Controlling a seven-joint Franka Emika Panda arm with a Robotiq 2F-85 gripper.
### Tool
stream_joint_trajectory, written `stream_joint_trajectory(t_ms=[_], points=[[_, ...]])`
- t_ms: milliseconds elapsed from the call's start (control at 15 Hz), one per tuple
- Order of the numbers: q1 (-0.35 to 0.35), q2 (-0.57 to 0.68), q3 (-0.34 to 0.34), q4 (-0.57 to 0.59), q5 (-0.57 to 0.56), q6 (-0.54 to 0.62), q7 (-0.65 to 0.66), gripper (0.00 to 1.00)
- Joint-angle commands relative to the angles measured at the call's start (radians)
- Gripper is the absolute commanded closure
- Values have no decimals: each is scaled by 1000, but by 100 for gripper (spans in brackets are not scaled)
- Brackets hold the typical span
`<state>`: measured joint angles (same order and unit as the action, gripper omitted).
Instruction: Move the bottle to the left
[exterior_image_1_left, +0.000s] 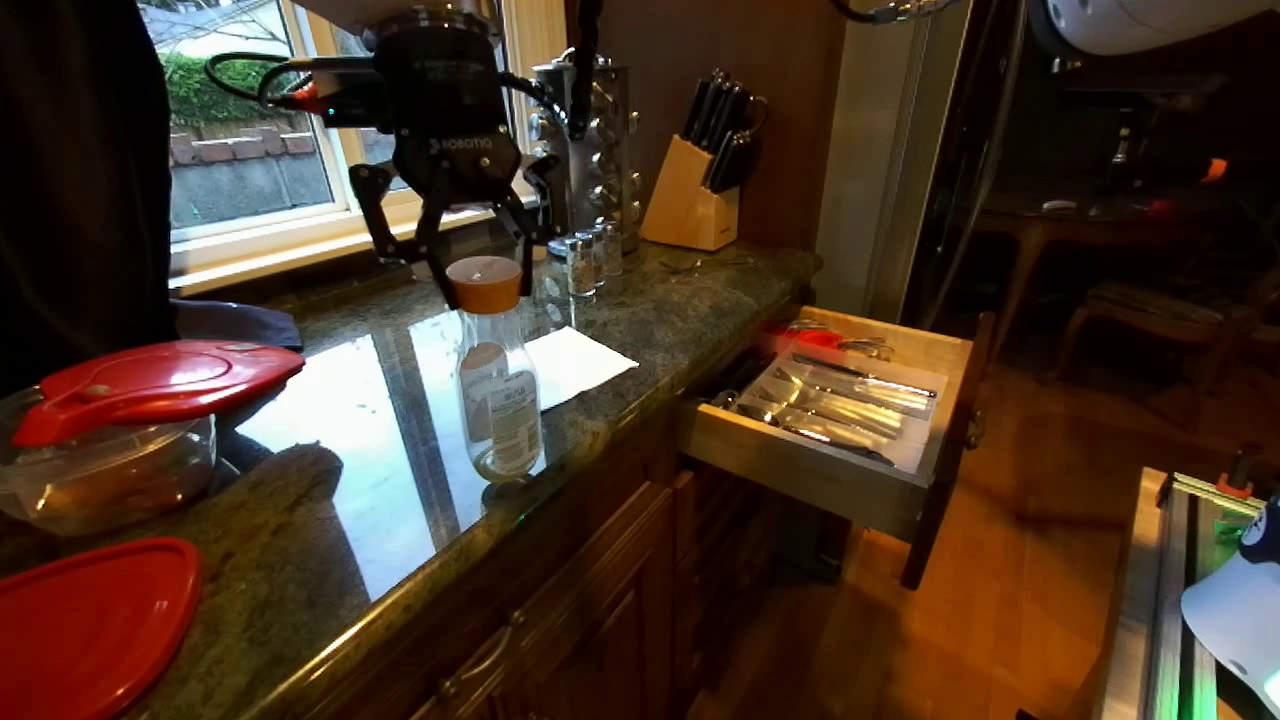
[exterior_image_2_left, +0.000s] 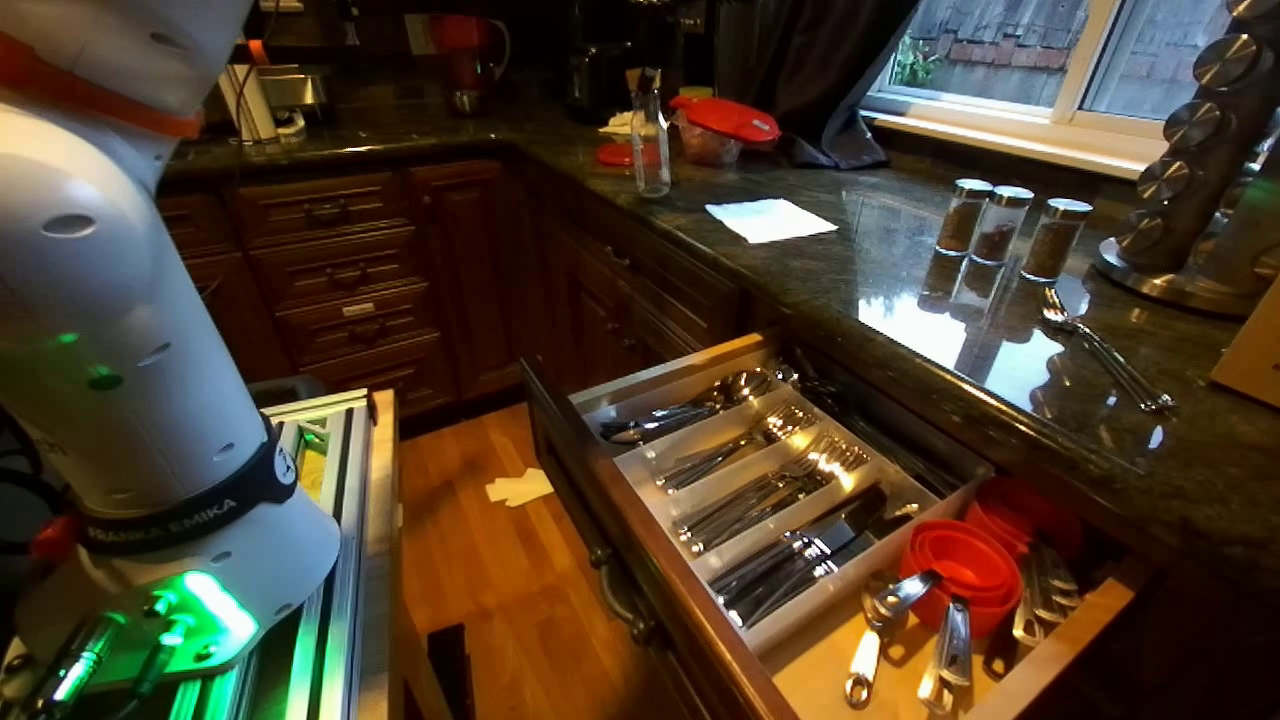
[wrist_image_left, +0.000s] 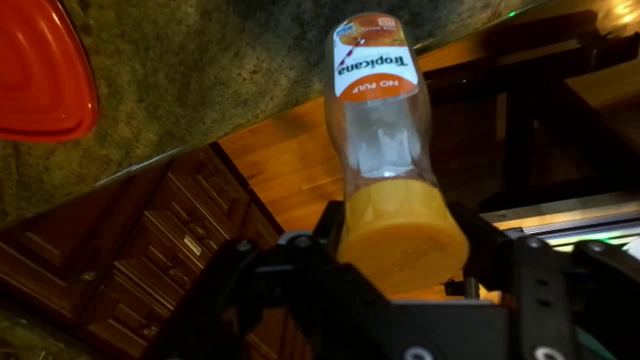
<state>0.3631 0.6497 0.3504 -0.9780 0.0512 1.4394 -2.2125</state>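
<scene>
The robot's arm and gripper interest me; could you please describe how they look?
The arm is white and rounded, with an orange-red band and a dark FRANKA EMIKA collar. The gripper is black, jointed, marked ROBOTIQ, with black cables alongside.

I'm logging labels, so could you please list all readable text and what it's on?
"Tropicana": on the bottle
"NO PULP": on the bottle
"ROBOTIQ": on the gripper
"FRANKA EMIKA": on the arm's base band
Too small or blurred: the bottle's finer print, lettering on its cap, drawer sticker.
</scene>
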Motion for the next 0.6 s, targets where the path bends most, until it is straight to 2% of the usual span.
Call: stream_joint_trajectory(t_ms=[0, 200, 267, 333, 400, 533], points=[[49, 90, -21, 155, -66, -85, -104, 71], [75, 131, -35, 222, -103, -99, -171, 71], [83, 144, -42, 242, -114, -99, -191, 66], [90, 156, -47, 261, -121, -99, -205, 38], [97, 166, -52, 279, -125, -100, -218, 20], [111, 184, -62, 314, -133, -97, -241, 7]])
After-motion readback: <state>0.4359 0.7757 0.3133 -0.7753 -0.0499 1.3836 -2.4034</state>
